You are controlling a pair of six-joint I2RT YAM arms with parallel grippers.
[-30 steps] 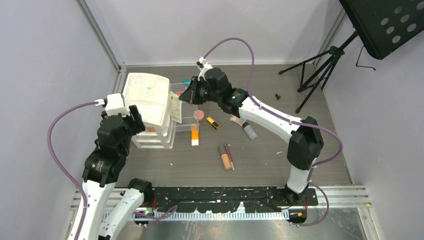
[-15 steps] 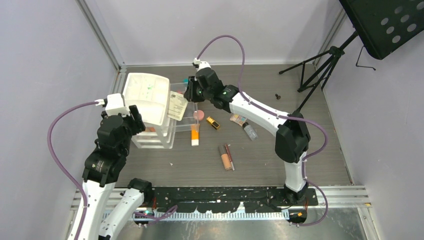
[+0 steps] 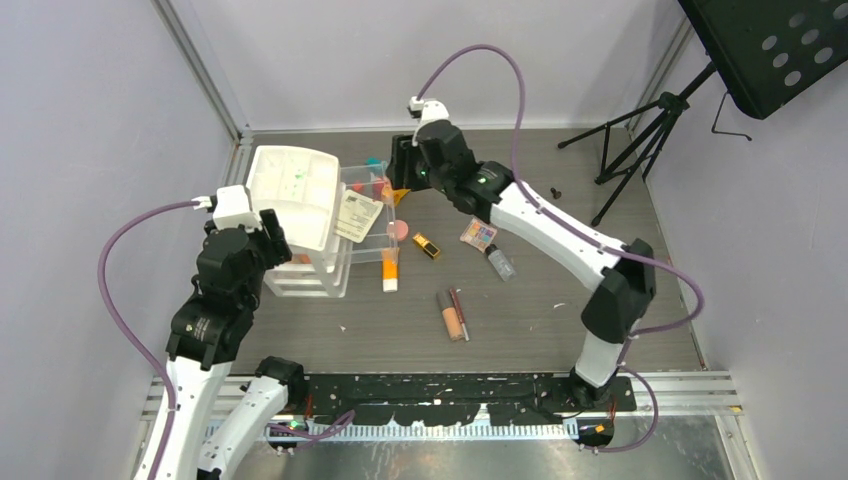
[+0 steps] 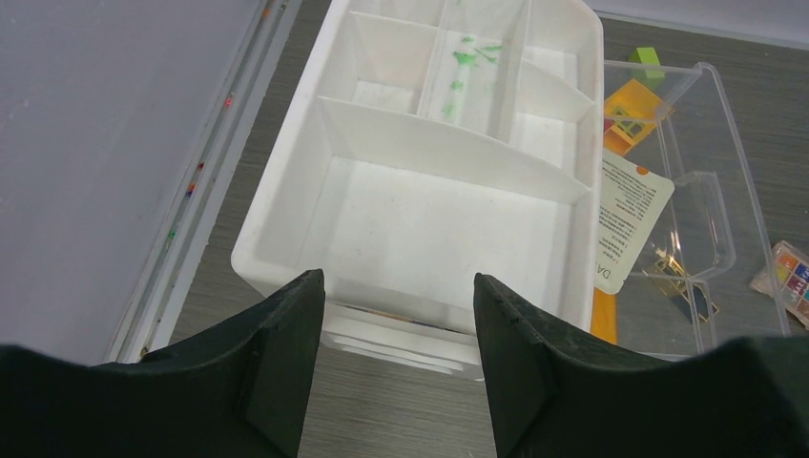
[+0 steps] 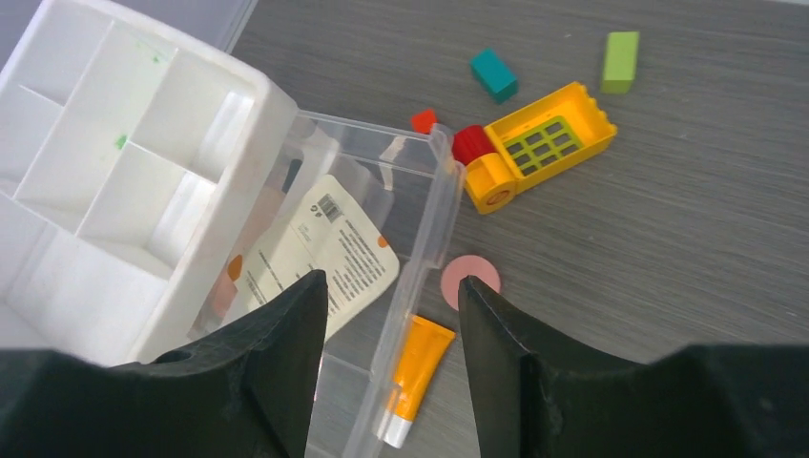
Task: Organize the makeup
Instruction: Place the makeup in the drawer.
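Soft even light from above, hardly any shadows. White divided tray looks kinda blown out, clear bin catches a little glare.

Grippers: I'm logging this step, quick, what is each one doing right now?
Left gripper: open, holding nothing.
Right gripper: open, holding nothing.

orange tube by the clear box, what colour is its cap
The cap is white; right wrist view shows it best.
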